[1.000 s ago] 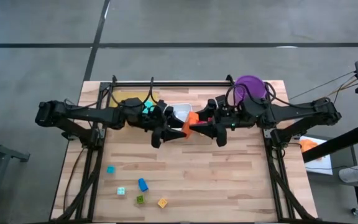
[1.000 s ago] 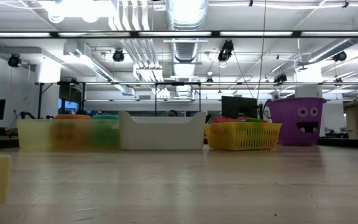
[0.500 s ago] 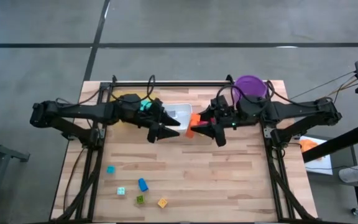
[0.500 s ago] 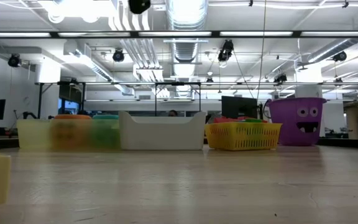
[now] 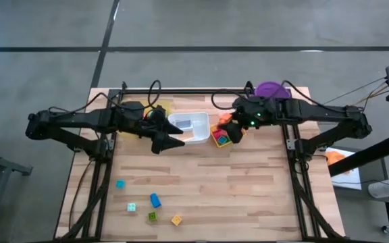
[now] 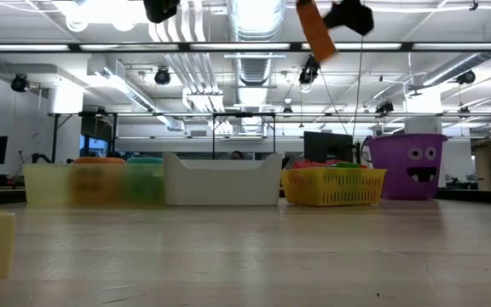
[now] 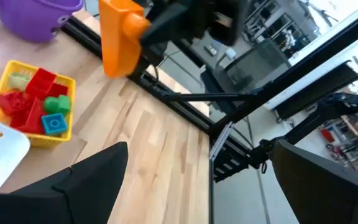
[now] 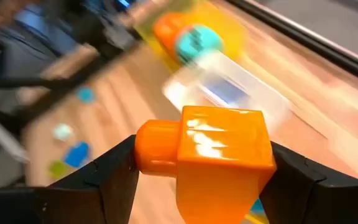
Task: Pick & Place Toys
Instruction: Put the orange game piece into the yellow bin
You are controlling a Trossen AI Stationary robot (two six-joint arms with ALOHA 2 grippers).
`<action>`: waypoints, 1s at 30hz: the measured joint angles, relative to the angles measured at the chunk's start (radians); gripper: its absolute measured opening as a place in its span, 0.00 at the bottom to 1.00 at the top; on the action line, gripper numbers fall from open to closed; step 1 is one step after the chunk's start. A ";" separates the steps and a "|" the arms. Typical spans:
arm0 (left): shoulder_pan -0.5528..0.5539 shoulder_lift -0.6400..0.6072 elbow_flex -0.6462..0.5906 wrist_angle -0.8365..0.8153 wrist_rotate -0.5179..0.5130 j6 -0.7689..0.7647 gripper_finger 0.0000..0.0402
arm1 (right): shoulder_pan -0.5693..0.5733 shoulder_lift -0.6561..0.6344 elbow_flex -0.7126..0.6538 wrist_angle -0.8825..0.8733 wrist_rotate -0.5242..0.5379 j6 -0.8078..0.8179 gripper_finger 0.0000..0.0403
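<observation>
My right gripper (image 8: 201, 180) is shut on an orange toy piece (image 8: 219, 155), high above the yellow basket (image 5: 216, 140) of red, green and blue blocks at the table's far middle. The same orange piece (image 7: 120, 34) shows in the left wrist view. My left gripper (image 7: 197, 186) stands open and empty beside the white tray (image 5: 191, 127), on the tray's left. Several small blocks (image 5: 155, 200) lie on the near left of the table. Orange and teal round toys rest in the yellow tray (image 5: 147, 109) at the far left. My right gripper pinches the orange piece by two opposite sides (image 8: 260, 168) between its two fingers. The fingers slant down from the table's right side. The piece is lifted clear, above the yellow basket, and in the low view the orange piece (image 6: 316, 30) hangs tilted below the gripper.
A purple bucket (image 5: 270, 90) stands at the far right corner, behind my right arm. The trays and the basket line the far edge. The middle and near right of the wooden table (image 5: 248, 196) is bare.
My left gripper has drawn back toward the table's left edge, away from the orange piece, and now stands beside the white tray. My right gripper has carried the orange piece toward the far right, over the yellow basket, and tipped downward; it now shows at the low view's top.
</observation>
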 joint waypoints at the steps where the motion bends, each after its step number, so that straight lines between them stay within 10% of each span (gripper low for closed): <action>1: 0.000 0.000 0.000 -0.007 0.000 0.000 0.98 | -0.015 0.003 0.000 -0.033 0.000 0.002 0.64; 30: 0.000 0.000 -0.009 -0.040 -0.018 0.001 0.98 | -0.256 0.329 -0.038 -0.254 -0.111 -0.153 0.63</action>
